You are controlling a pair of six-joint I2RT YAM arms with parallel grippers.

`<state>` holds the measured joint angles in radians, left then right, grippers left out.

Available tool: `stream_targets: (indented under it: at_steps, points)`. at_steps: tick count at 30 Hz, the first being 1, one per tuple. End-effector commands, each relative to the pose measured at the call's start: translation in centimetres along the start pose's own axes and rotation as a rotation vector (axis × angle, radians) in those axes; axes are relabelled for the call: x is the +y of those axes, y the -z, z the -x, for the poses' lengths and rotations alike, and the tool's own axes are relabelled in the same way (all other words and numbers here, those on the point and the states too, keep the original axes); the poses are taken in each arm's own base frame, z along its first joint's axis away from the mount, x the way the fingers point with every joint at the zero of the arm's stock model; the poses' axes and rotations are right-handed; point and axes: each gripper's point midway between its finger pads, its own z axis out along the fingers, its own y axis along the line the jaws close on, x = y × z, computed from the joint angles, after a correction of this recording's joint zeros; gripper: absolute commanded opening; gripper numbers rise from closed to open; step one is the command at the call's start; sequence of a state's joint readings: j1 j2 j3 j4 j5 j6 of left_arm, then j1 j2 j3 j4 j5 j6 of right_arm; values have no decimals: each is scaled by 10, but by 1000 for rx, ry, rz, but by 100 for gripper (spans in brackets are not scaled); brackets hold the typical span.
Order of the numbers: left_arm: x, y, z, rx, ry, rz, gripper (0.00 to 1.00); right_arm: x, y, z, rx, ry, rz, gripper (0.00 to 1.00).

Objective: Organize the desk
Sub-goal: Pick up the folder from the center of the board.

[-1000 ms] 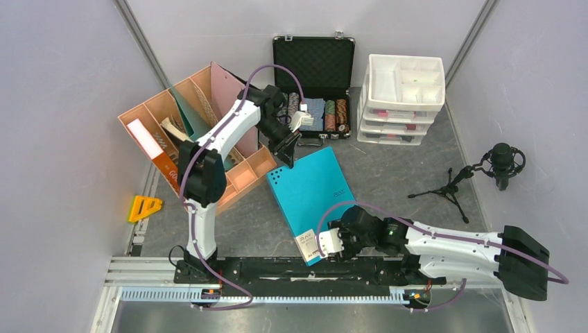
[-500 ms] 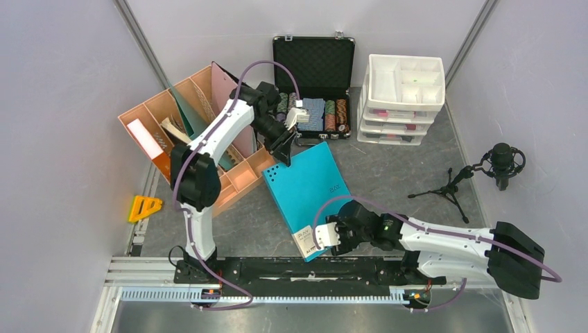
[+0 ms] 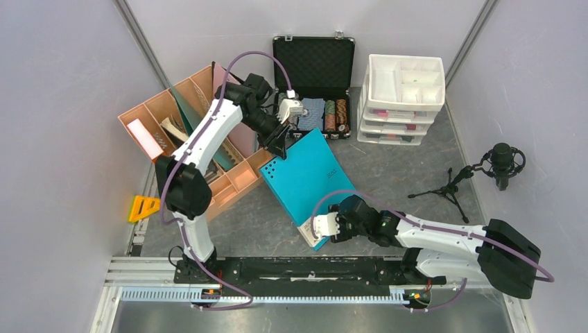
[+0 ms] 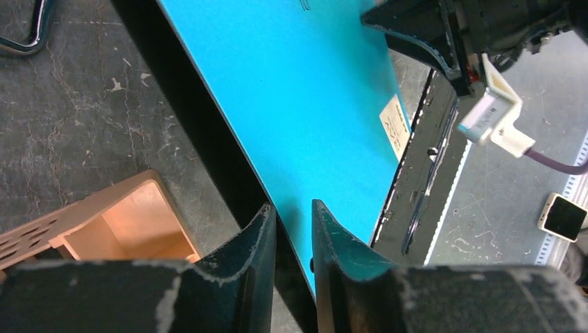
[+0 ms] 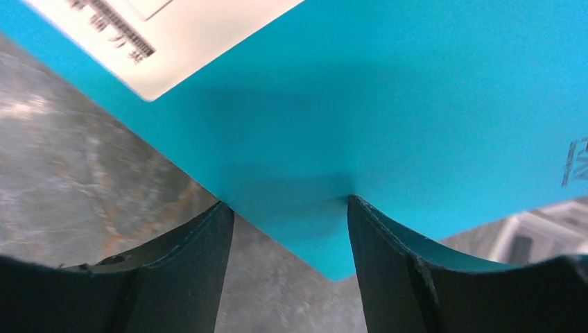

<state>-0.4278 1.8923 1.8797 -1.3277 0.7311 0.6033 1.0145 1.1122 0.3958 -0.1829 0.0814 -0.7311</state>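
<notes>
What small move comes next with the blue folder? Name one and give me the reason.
Probably swing the blue folder a little left, toward the peach organizer. The jaws of the left gripper pinch its far edge beside the organizer; those of the right gripper straddle its near corner, though a firm grip there is unclear. The folder sits askew over the desk, outside every compartment.

Your left gripper (image 4: pixel 292 209) pinches the blue folder (image 4: pixel 298 90) at its far edge, with a peach tray (image 4: pixel 125 222) just left of the folder on the grey desk (image 4: pixel 69 118).
</notes>
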Motion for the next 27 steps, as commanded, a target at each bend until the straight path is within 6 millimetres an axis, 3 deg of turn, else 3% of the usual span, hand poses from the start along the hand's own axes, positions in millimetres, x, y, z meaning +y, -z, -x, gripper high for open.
stream_targets:
  at_steps: [1,8,14,18,27]
  points:
    - [-103,-13,-32,187,364,-364,22,-19,-6,-56,229,22,-150,67]
    - [-104,-15,-25,172,403,-390,15,-16,-7,-63,259,33,-149,67]
    - [-99,-21,-24,170,426,-387,19,-16,-8,-59,244,20,-142,67]
    - [-79,-26,-16,135,453,-325,26,-14,-7,-55,227,-7,-119,67]
    - [-46,-28,0,-21,533,-314,31,-17,-9,-49,222,-47,-121,66]
